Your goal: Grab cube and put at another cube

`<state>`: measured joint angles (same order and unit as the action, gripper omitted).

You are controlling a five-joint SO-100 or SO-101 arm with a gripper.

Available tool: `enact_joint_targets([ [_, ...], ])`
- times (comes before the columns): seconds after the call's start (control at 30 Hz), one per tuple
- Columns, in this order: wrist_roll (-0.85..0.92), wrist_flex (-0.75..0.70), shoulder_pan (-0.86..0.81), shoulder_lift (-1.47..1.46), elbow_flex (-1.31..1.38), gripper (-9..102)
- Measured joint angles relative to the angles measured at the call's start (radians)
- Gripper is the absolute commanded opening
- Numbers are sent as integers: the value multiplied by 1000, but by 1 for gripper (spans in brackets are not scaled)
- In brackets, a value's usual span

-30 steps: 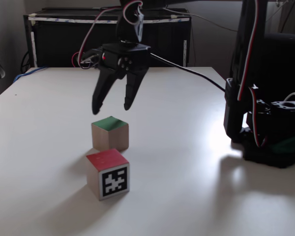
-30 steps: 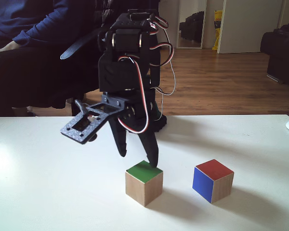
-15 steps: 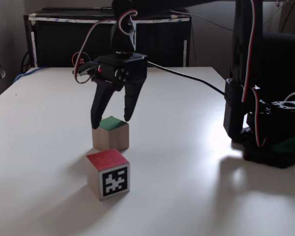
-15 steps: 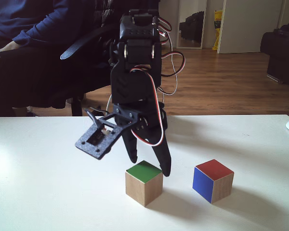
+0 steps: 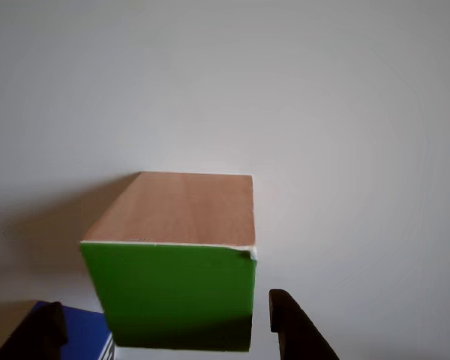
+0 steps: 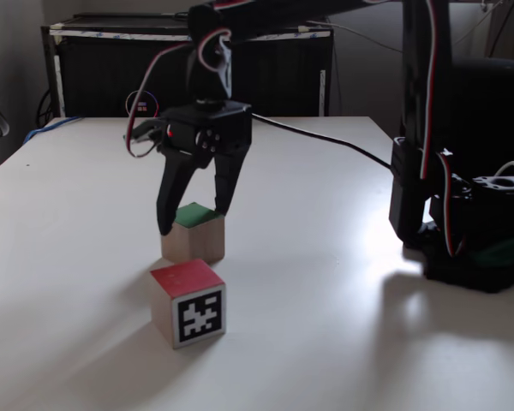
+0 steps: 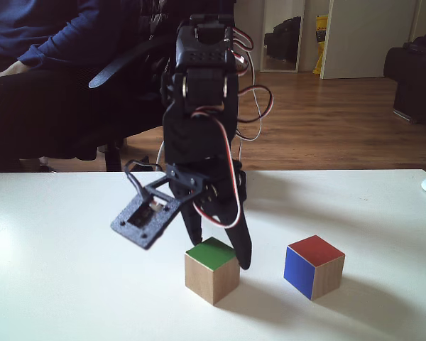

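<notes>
Currently the cube (image 6: 193, 234) is seen standing on the white table (image 6: 325, 282) left of centre in a fixed view, green face up, with the gripper (image 6: 193, 220) lowered over it. Its 2 fingers are spread wide, 1 placed at each side of the cube's top, and nothing is gripped between them; whether the tips touch the wood cannot be told. In the other fixed view the cube (image 7: 211, 271) is found in the lower middle of the frame, and the gripper (image 7: 220, 254) is set over its top. Another cube (image 7: 314, 266) is shown to its right, apart from it, red face up and blue face forward. In the first fixed view, another cube (image 6: 188, 303) sits lower, just beside the cube, its black-and-white marker face turned forward.
</notes>
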<state>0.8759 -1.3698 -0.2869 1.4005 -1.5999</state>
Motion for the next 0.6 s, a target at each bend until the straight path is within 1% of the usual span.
enact_joint_targets([
  [0.33, 0, 52, 5, -71, 6, 39],
  [0.6, 2, 72, 5, -89, 6, 30],
])
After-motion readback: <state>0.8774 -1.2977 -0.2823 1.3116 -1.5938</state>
